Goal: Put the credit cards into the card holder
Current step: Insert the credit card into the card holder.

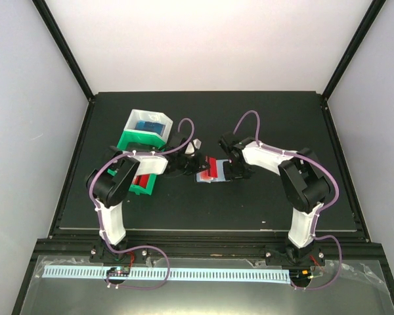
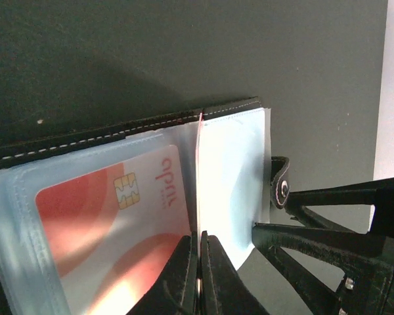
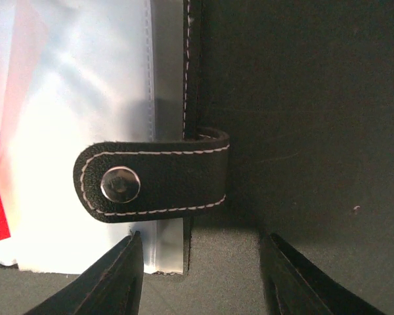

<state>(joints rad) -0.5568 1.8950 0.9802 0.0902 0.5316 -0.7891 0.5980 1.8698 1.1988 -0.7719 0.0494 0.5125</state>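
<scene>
- Card holder (image 1: 207, 174) lies open, light blue inside up, at the middle of the table (image 1: 262, 203), between the two grippers. Its black stitched cover is underneath.
- One credit card (image 2: 111, 223), red-orange with a chip, sits in a clear pocket on the 9 o'clock half in the left wrist view.
- Left gripper (image 2: 198, 249): fingers pressed together on a thin red sheet (image 2: 200, 170) seen edge-on, standing along the fold. Judgement: a second card held on edge, ready to feed into a pocket. A pocket leaf cannot be ruled out.
- Right gripper (image 3: 203, 272): fingers spread, straddling the holder's outer edge at 6 o'clock of the snap strap (image 3: 154, 182), which lies folded over the pockets. Nothing is pinched. Judgement: placed to pin that edge so the holder does not slide while a card goes in.
- Green tray (image 1: 125, 140), with the white tray (image 1: 136, 117) on it, sits at 10 o'clock from the holder, apart from it. Something red lies in the green tray, too small to name.
- Surface: matte black, a few dust specks. White walls (image 1: 203, 39), black frame posts (image 1: 64, 49).
</scene>
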